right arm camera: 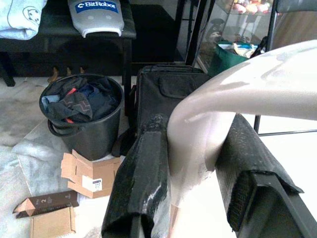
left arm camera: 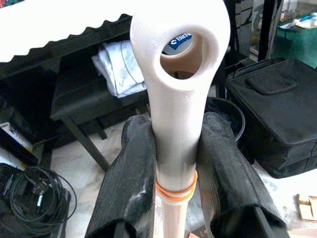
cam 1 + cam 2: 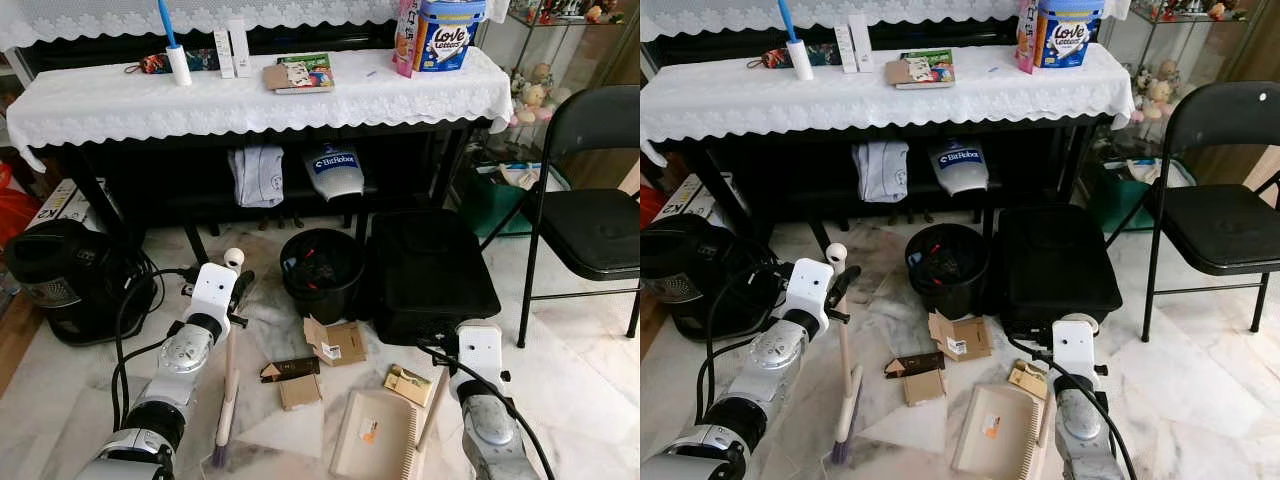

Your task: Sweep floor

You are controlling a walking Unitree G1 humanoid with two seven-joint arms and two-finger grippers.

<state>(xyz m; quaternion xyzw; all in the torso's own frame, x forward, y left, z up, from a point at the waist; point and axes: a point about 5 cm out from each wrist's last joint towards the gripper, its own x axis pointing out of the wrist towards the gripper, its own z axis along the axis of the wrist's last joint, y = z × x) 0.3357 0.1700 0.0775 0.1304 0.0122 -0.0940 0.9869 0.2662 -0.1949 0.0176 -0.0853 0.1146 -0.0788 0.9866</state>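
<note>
Cream broom handle [image 2: 179, 124] clamped in left claw [image 2: 178, 198]; dustpan handle [image 1: 208, 129] clamped in right claw [image 1: 198, 188]; cardboard scraps [image 3: 335, 342] between.

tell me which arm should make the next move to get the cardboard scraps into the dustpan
Left, probably. The left gripper holds the broom, whose bristles sit beside the cardboard scraps. The right gripper only steadies the dustpan, already on the floor near them.

Bin [image 3: 322, 270] left of bag [image 3: 430, 272]; boxes [image 3: 335, 342] before bin.
</note>
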